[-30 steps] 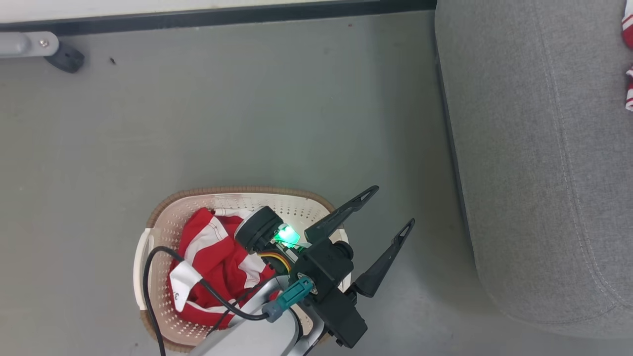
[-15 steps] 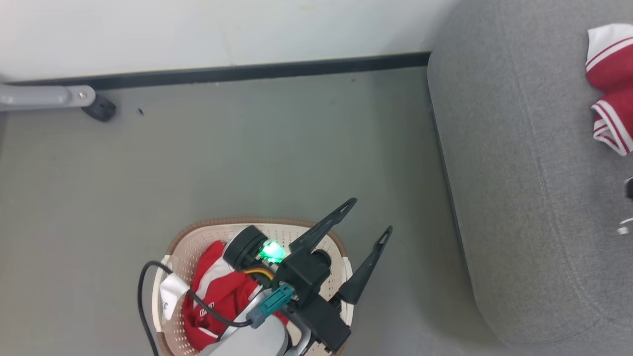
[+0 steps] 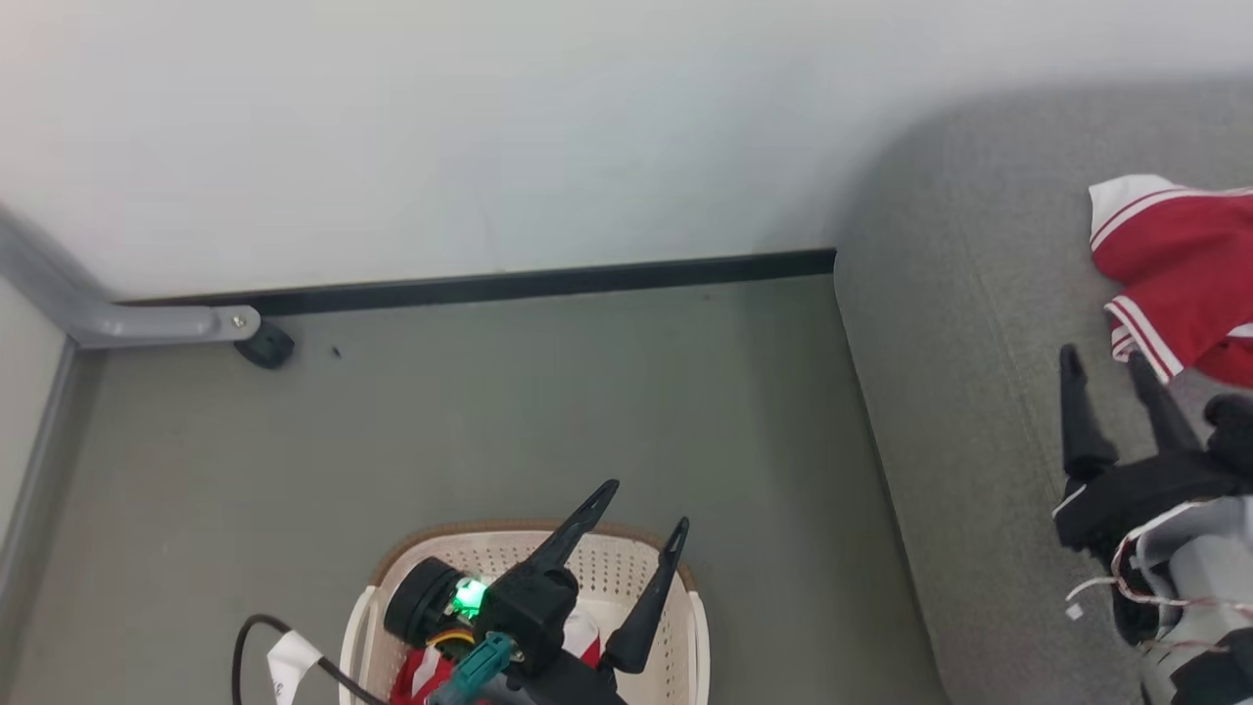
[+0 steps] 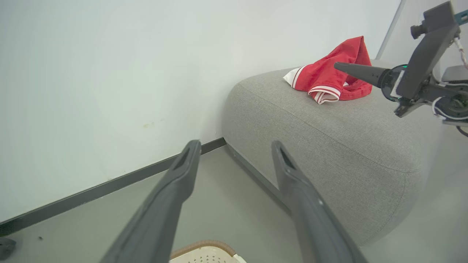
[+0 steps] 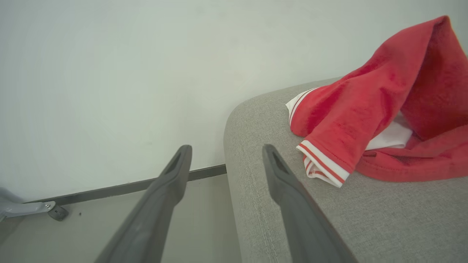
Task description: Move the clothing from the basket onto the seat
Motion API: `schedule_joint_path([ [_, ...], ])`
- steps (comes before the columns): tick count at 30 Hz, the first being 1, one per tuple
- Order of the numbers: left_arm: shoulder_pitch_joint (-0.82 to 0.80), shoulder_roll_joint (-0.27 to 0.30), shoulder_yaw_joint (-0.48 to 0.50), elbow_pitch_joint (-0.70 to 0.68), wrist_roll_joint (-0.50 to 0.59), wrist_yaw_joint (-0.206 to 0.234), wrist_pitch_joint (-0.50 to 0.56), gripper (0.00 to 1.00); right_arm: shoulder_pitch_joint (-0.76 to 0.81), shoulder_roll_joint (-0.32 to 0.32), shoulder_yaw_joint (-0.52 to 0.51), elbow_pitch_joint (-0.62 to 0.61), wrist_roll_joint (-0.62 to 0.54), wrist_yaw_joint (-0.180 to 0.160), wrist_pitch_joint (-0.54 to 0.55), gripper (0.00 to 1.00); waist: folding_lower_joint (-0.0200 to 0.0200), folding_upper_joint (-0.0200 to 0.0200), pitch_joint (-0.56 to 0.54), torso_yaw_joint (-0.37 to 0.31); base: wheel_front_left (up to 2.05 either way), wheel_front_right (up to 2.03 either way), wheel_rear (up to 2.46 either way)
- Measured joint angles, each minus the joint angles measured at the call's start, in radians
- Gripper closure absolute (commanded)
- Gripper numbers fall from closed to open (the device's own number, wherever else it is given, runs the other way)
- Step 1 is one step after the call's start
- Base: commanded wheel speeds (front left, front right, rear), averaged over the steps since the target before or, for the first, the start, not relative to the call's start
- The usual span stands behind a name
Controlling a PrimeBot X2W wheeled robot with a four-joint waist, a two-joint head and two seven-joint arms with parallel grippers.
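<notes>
Two pieces of red clothing lay well apart as the robot worked between basket and seat. One garment (image 3: 1180,284) rested crumpled on the grey seat (image 3: 940,441), a white-striped cuff turned outward. A second garment (image 3: 423,676) showed as a patch of red inside the cream basket (image 3: 431,543) on the floor (image 3: 489,411).

The right gripper (image 3: 1102,354) hovered above the seat just beside the garment there, its jaws spread wide and holding nothing. The left gripper (image 3: 646,504) hung over the basket, its jaws likewise fully apart and empty, fingers pointed toward the wall (image 3: 489,127). How much clothing was in the basket could not be told, since the arm covered most of it.

The fabric looked light, soft and limp, the kind that would slump and fold the instant it was lifted and would trail a sleeve or hem below the pinch. It appeared neither slippery nor fragile. A hold on a raised fold or bunched ridge near the middle of the heap would likely gather enough cloth to carry the whole piece clear of the basket's rim. A pinch on a cuff or a single edge risked dragging the rest over the side or snagging it on the rim.
</notes>
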Motion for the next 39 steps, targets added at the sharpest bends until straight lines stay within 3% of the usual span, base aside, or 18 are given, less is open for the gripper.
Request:
schedule_joint_path([
  [10, 0.064, 0.015, 0.079, -0.013, -0.022, 0.047, -0.009, 0.00, 0.121, 0.062, 0.058, -0.152, -0.043, 0.004, 0.000, 0.00, 0.0001, 0.0000, -0.082, 0.026, 0.00, 0.00, 0.00],
  [26, 0.175, 0.046, 0.268, 0.015, -0.072, 0.078, -0.020, 0.00, 0.309, 0.089, 0.109, -0.303, -0.090, 0.006, 0.000, 0.00, 0.0002, 0.0001, -0.158, 0.056, 0.00, 0.00, 0.00],
  [39, 0.276, 0.038, 0.357, 0.035, -0.073, 0.083, -0.021, 0.00, 0.454, 0.083, 0.105, -0.392, -0.105, -0.042, 0.000, 0.00, 0.0002, 0.0003, -0.209, 0.051, 0.00, 0.00, 0.00],
])
